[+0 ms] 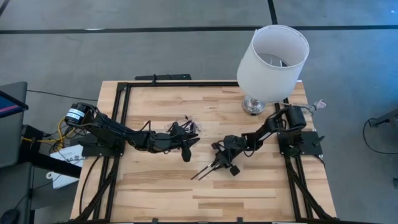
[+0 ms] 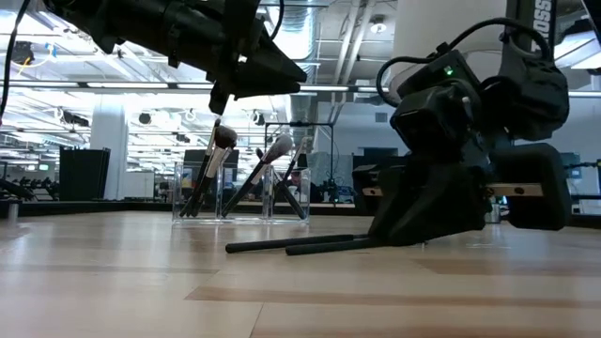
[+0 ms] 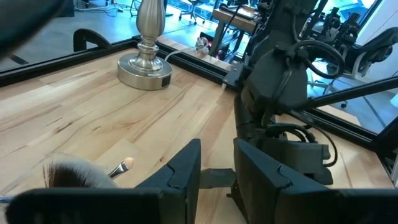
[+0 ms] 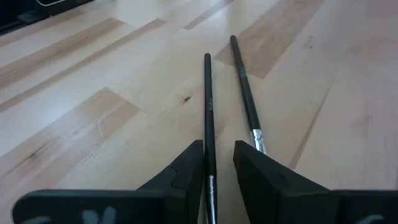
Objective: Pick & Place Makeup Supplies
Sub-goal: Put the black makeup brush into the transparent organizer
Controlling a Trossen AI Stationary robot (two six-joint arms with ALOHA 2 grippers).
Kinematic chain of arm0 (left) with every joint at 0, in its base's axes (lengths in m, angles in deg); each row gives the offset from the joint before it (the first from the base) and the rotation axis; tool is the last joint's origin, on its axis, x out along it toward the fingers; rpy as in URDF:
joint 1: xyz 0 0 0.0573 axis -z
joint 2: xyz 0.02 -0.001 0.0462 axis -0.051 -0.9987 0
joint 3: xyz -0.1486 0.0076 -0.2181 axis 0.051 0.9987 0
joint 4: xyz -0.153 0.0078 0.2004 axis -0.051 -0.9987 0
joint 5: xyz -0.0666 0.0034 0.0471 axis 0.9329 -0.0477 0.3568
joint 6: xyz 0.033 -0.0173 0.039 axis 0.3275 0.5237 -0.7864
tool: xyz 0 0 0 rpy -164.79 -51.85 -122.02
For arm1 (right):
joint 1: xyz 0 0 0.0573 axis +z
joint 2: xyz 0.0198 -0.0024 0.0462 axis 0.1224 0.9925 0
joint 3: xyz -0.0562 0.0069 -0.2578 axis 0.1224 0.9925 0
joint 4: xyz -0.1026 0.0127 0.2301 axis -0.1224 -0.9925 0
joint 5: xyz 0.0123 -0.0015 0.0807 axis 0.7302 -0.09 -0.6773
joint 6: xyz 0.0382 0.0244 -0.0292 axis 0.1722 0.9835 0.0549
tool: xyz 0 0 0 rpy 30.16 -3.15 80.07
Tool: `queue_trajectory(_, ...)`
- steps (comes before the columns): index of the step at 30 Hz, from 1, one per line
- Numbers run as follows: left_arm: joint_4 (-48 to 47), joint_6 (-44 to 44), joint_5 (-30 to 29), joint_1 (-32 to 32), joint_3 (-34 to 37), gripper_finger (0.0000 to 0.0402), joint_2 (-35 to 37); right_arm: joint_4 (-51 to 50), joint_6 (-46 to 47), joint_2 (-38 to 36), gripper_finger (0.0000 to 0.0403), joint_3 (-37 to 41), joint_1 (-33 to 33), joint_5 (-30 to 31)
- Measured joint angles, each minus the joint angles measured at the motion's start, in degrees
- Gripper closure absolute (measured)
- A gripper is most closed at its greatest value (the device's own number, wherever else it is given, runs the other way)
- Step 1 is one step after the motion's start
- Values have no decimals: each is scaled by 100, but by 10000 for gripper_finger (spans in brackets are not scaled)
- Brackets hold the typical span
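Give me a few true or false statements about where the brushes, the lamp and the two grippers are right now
1. Two thin black brushes lie flat on the table by the right gripper. True.
2. The right gripper is lifted high above the table. False: it is down at the tabletop, one brush handle running between its fingers and the other lying just outside them.
3. Several brushes stand in a clear holder. True.
4. The lamp has tipped over. False: it stands upright at the far right of the table.
5. The left gripper rests on the wood. False: in the low view it hangs in the air above the holder.
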State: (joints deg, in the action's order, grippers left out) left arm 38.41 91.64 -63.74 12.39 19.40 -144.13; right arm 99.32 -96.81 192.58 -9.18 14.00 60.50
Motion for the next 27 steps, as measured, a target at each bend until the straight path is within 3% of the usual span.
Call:
queue_trajectory(5,0,-2,0,0,-2,308,0,-56,97,-50,329,40,-257,-117)
queue_trajectory(10,-2,-1,0,0,-1,308,0,-241,-295,-73,388,42,-281,-118)
queue_trajectory(15,-2,7,9,0,-2,308,0,-126,-54,-78,387,64,-246,-69)
queue_trajectory(23,-9,891,932,-6,-84,308,-179,-837,-8,-826,394,129,-252,189)
queue_trajectory(27,-89,1067,1648,24,-630,308,-670,-1208,-11,-1163,398,101,-261,724)
